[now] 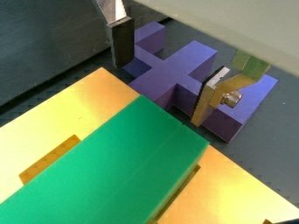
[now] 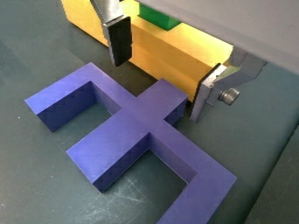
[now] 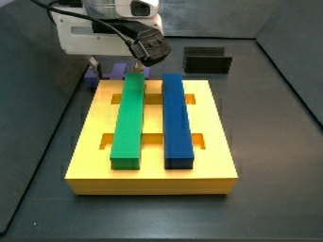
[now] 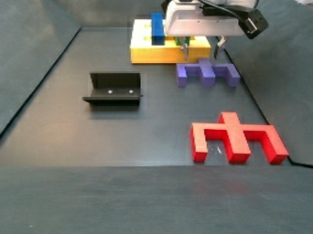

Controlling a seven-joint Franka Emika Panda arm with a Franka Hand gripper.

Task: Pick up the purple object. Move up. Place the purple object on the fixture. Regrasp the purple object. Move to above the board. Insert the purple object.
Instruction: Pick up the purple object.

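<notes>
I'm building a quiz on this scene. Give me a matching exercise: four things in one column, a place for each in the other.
1. purple object
2. red piece
3. green bar
4. fixture

a. alone on the floor, apart from the pieces
b. on the yellow board
c. under the gripper, fingers either side of its stem
d. on the floor, away from the board

Pairs: 1-c, 2-d, 3-b, 4-a
</notes>
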